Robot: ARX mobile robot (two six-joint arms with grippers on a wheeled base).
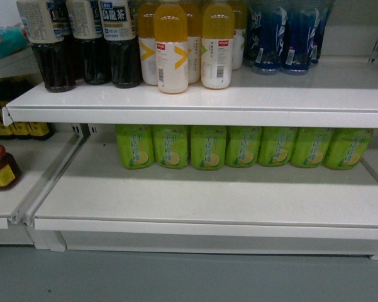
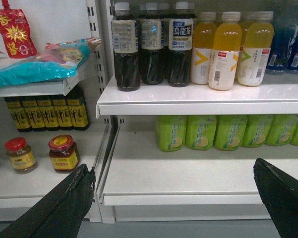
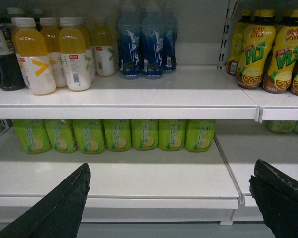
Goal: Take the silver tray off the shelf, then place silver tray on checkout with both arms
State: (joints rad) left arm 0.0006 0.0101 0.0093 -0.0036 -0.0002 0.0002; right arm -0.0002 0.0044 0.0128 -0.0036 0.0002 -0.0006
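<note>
Head view: two white shelf boards facing the robot. The upper shelf [image 1: 239, 100] carries dark tea bottles [image 1: 88, 44] at left, orange-yellow juice bottles [image 1: 195, 44] at centre and blue bottles [image 1: 286, 38] at right, all upright and set back from the front lip. The lower shelf [image 1: 207, 201] holds a row of green pouches [image 1: 239, 146] along its back; its front area is bare white board. The silver tray appears in none of the three views, so its place cannot be told; the checkout is likewise out of view. Neither arm shows in the head view. Left wrist view: the left gripper [image 2: 176, 198] stands before the lower shelf, its two black fingers [image 2: 64, 203] spread wide at the frame's lower corners, nothing between them. To the left, a neighbouring bay holds red-lidded jars [image 2: 63, 152], dark bottles with yellow labels [image 2: 47, 113] and a teal packet [image 2: 39, 67]. Right wrist view: the right gripper [image 3: 173, 201] is equally wide apart and empty, facing the green pouches. A neighbouring bay at right holds brown-and-yellow lemon tea bottles [image 3: 268, 54].
</note>
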